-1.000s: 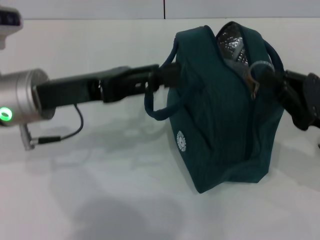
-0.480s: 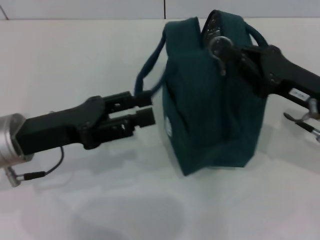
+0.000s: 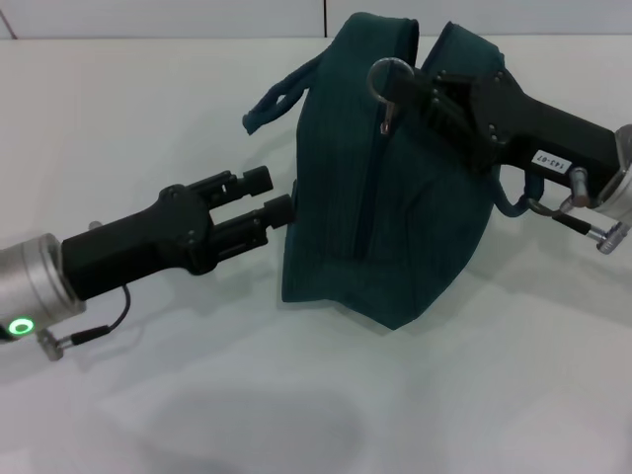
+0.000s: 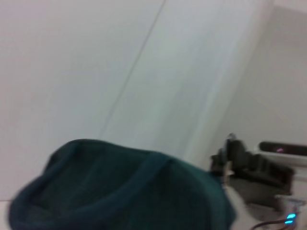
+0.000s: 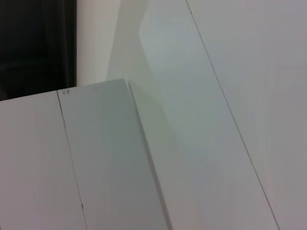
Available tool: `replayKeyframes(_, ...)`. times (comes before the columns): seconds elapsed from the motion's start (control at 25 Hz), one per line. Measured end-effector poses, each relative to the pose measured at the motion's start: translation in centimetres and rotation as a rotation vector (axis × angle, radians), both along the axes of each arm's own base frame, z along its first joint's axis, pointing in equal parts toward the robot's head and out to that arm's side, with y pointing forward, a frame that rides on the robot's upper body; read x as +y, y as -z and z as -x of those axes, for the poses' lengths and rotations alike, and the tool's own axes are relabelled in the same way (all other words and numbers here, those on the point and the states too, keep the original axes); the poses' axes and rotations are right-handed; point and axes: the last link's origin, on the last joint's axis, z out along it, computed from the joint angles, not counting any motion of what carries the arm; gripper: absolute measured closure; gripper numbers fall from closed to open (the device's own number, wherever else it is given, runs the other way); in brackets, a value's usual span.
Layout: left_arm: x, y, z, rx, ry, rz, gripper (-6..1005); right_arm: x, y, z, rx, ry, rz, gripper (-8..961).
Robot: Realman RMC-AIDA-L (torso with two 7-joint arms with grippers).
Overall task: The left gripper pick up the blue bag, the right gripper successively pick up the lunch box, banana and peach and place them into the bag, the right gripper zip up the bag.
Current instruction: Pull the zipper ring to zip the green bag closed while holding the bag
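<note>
Blue bag (image 3: 385,188): stands on the white table (image 3: 197,395), between the two arms, zipper seam facing the head camera and open at the top.
Handling: soft fabric, judged to sag and fold under any pull; with contents inside it would shift as one limp weight. Best held by a loop handle (image 3: 272,99) or the metal ring pull (image 3: 385,74).
Left gripper (image 3: 272,197): jaws apart and holding nothing, tips just beside the bag's near side.
Right gripper (image 3: 415,89): at the ring pull on the bag's top; the jaws are clamped on it.
Change: half a second ago the bag stood at another angle; now it has turned, the handle has flopped outward, and the left gripper sits lower, clear of the handle.
Lunch box, banana, peach: not visible.
</note>
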Motion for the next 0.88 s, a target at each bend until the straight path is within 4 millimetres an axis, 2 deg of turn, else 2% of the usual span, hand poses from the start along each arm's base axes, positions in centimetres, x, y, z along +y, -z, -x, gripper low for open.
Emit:
replayKeyframes(0.16,0.7,0.4,-0.2,0.001,-0.003,-0.042,386,0.2,0.0,0.1,-0.003,0.002,-0.003,914)
replayKeyframes(0.4,1.9,1.3,-1.8,-0.008,0.033,-0.019,392,0.2,0.0,0.2,-0.002,0.003,0.0,912)
replayKeyframes(0.68,2.4,2.1,-1.9,0.044,0.039,-0.015,399,0.3,0.0,0.2,0.0,0.006,-0.003,911)
replayKeyframes(0.88,2.6,2.2,-1.9,0.051,0.03,-0.02,637,0.3,-0.1,0.1,0.005,0.01,-0.005,909)
